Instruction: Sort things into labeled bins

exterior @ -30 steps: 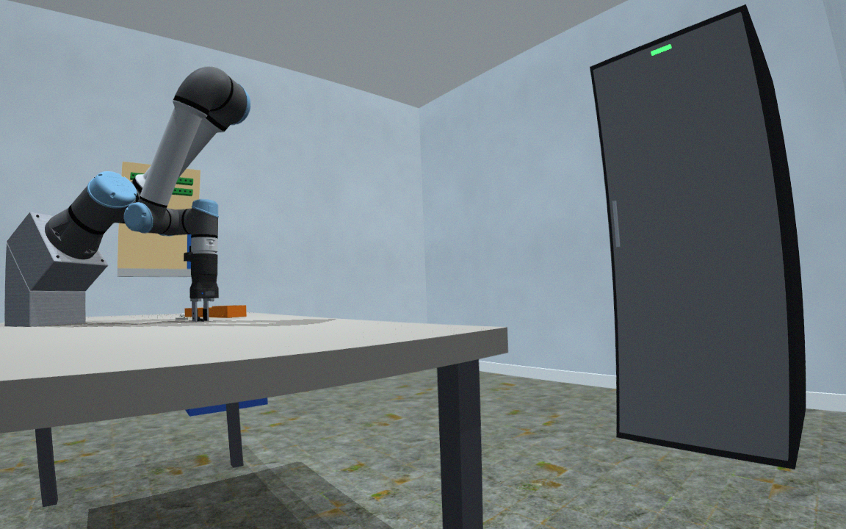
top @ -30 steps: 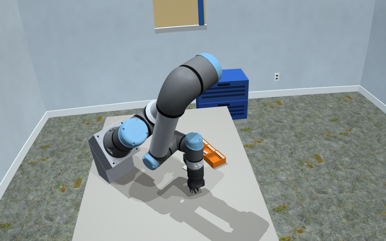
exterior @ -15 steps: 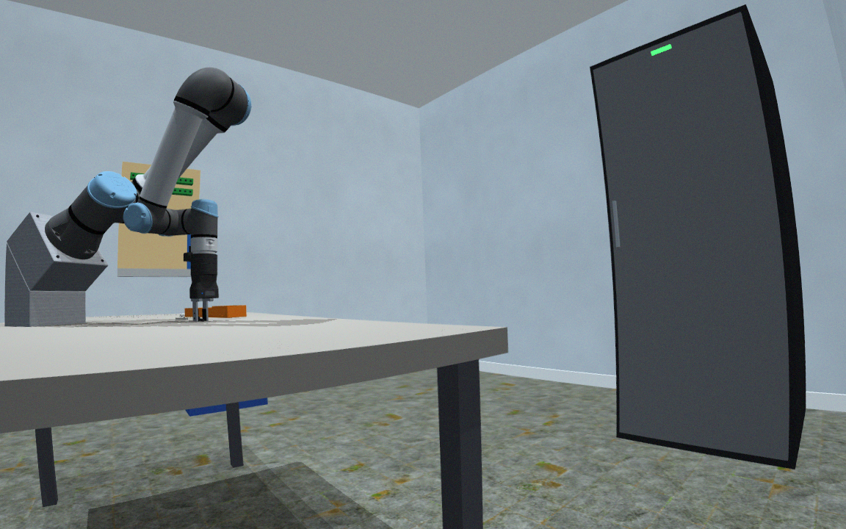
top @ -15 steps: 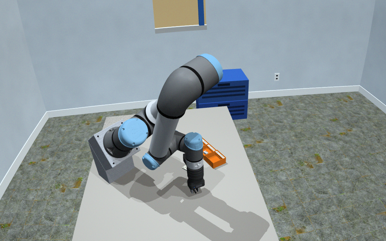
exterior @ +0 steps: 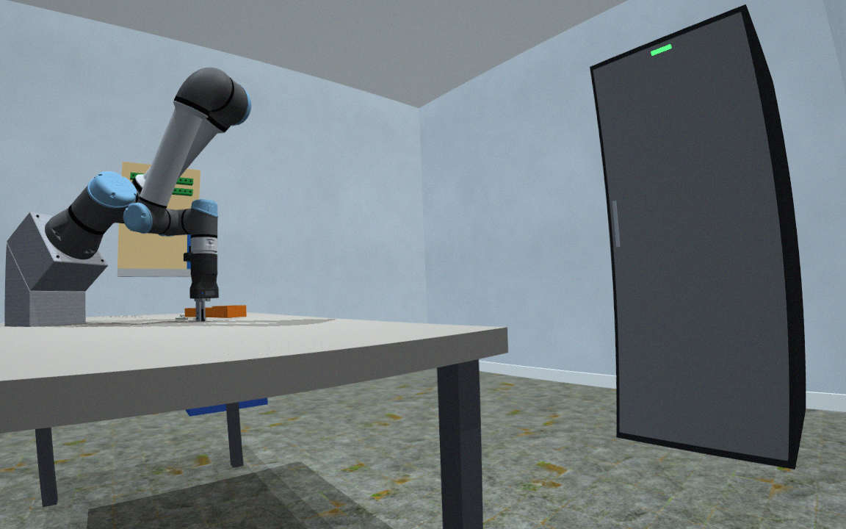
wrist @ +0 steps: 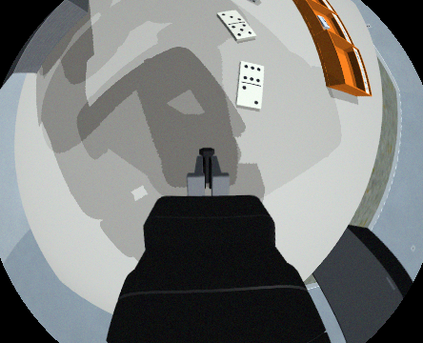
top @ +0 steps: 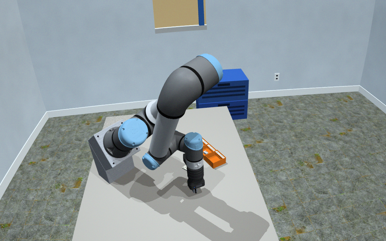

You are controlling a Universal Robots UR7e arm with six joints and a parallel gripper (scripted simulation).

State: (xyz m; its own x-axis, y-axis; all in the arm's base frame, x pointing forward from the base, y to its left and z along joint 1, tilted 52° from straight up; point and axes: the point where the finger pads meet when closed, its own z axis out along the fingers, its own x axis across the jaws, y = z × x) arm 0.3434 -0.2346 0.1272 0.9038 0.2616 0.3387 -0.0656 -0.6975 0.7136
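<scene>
My gripper (top: 195, 190) points straight down at the table top, in front of the orange bin; it also shows in the exterior view (exterior: 200, 315). In the wrist view the fingers stand nearly together, with a small black bolt (wrist: 206, 151) pinched between their tips. Two white dominoes (wrist: 250, 84) (wrist: 236, 26) lie flat on the table beyond the gripper. The orange bin (top: 213, 154) with several labelled compartments stands at the table's right side and holds a small white thing (top: 205, 152).
The arm's grey base block (top: 110, 152) stands at the table's left edge. A blue cabinet (top: 224, 92) stands on the floor behind the table. The table's right edge runs to the right of the bin.
</scene>
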